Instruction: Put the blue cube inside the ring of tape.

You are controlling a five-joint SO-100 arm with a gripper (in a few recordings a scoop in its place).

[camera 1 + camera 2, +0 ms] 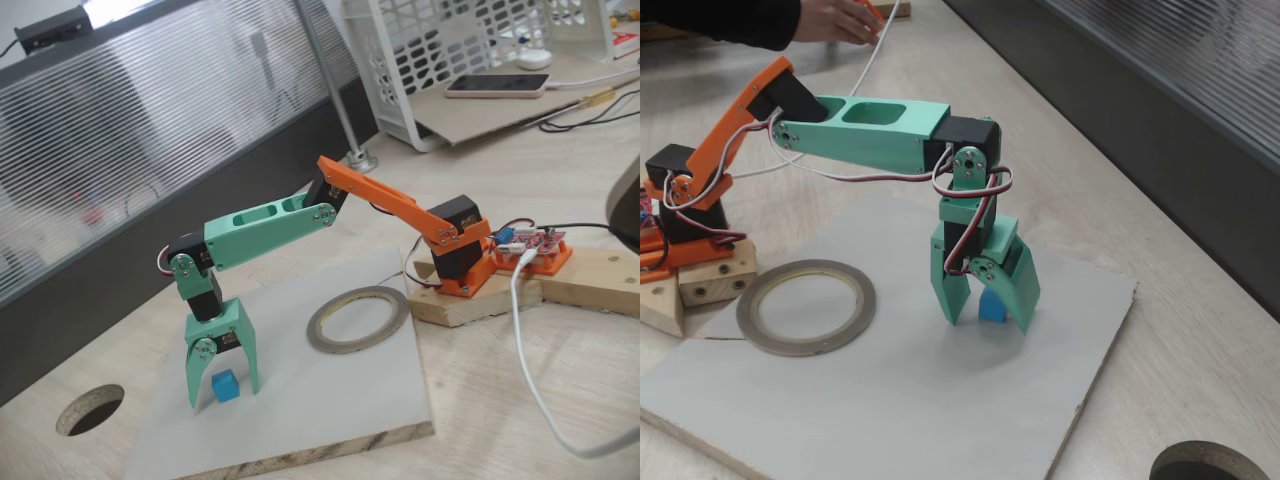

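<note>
Gripper: the mint-green two-finger gripper (pixel 222 395) points down, jaws spread, tips on the board, straddling the cube without pinching it.
Cube: the tiny bright cyan-blue cube (pixel 225 386) sits on the grey board between the fingers (pixel 952 297).
Ring: the flat grey-brown ring of tape (pixel 358 319) lies at 2 o'clock from the cube in a fixed view, well apart.
Board: the flat grey plywood board (pixel 330 400) has bare surface between cube and ring.
Edges: the cube lies near the board's left edge; the dark round table hole (pixel 90 409) lies at 9 o'clock, off the board.

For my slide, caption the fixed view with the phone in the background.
Open green gripper straddles the blue cube on the grey board, ring of tape nearby.
</note>
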